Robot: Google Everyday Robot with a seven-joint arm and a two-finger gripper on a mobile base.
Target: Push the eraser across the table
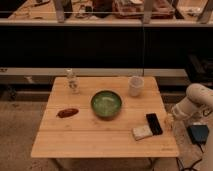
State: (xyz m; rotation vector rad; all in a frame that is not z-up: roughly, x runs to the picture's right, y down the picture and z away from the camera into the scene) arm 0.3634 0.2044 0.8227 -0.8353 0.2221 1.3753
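Observation:
The light-wood plank table (pixel 90 135) fills the middle of the camera view. A pale rectangular eraser (pixel 142 132) lies near its front right corner. A flat black rectangular object (pixel 154 123) lies against the eraser's right side. My gripper (pixel 169 121) hangs from the white arm (pixel 196 101) at the table's right edge. It is just right of the black object, level with the tabletop, and apart from the eraser.
A green bowl (pixel 106 103) sits mid-table, with a white cup (pixel 135 85) behind it to the right. A small clear bottle (pixel 73 80) stands at the back left. A reddish-brown item (pixel 67 112) lies at the left. A blue box (pixel 199 133) sits on the floor at the right.

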